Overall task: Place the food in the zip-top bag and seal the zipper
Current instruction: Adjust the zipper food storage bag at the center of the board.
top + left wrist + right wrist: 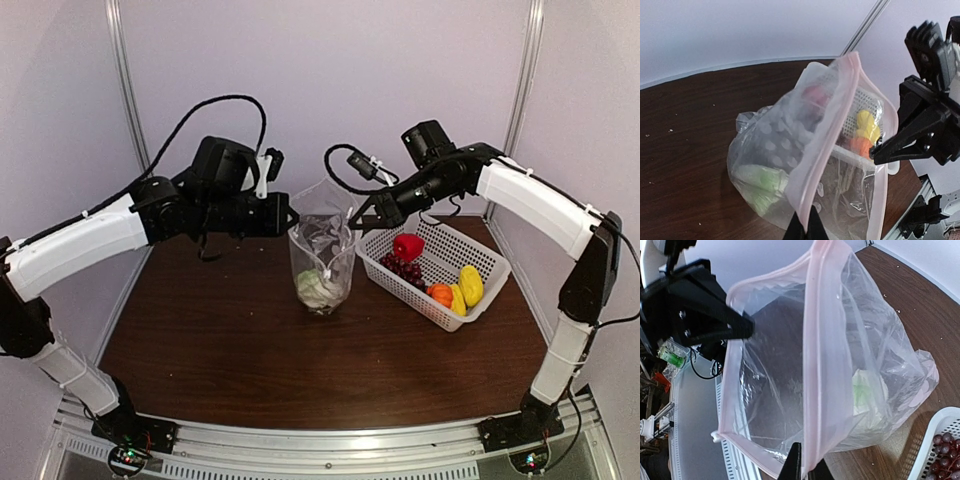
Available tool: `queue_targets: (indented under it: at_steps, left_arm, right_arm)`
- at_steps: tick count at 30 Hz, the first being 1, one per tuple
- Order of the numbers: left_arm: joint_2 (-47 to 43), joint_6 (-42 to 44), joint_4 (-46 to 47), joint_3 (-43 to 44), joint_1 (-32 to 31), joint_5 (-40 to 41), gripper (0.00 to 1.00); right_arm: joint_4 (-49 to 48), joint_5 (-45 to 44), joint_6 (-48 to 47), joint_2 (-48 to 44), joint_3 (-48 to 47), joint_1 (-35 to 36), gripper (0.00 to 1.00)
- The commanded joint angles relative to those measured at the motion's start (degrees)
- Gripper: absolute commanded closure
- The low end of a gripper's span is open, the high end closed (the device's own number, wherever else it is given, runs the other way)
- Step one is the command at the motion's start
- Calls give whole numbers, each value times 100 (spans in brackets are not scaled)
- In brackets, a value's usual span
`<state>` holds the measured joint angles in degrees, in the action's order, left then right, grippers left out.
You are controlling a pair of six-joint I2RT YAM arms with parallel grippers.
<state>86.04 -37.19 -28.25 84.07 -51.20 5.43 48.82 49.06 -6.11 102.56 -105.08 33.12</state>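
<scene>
The zip-top bag (322,245) stands upright mid-table with its mouth held open. My left gripper (293,222) is shut on the left side of its rim and my right gripper (355,221) is shut on the right side. In the left wrist view my fingertips (806,227) pinch the pinkish zipper (835,115). The right wrist view shows the same pinch (807,471) on the zipper (812,340). The pale green cabbage lies in the bag's bottom. The red pepper (407,246), grape bunch (403,268), orange piece (440,294) and yellow pieces (470,285) sit in the basket.
The white mesh basket (480,250) sits just right of the bag, close under my right arm. Grey walls enclose the dark wooden table (230,350) at the back and sides. A metal rail runs along the near edge.
</scene>
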Motion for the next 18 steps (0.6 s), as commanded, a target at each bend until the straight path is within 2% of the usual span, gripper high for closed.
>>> queue_targets:
  at_steps: [1,5,8,11,13,15,16,18]
  left_arm:
    - [18,557,-531,712,406,101,100]
    - [360,996,-1271,1553,523,379,100]
    - [474,1315,-1334,1934,523,77,100]
    - [756,1413,-1358,1973,523,-394,100]
    - [874,1204,-1251,1652,519,-744,100]
    - [786,1008,-784,1084,486,-1042,100]
    - [690,927,-492,809,461,-1134,100]
    - [467,787,93,385,444,-1286,100]
  right_arm:
    - [124,-302,-306,-196,-346,8,91]
    - [-92,-274,-64,-45,-686,4,86]
    - [-18,-73,-25,-14,-766,-91,60]
    - [242,101,-151,-225,-543,-562,37]
    - [402,229,-288,-464,-329,-1091,27]
    - [492,238,-450,-736,-44,-1701,6]
    - [493,186,-551,-862,129,-2001,1]
    - [484,-168,-883,-1131,553,-2431,0]
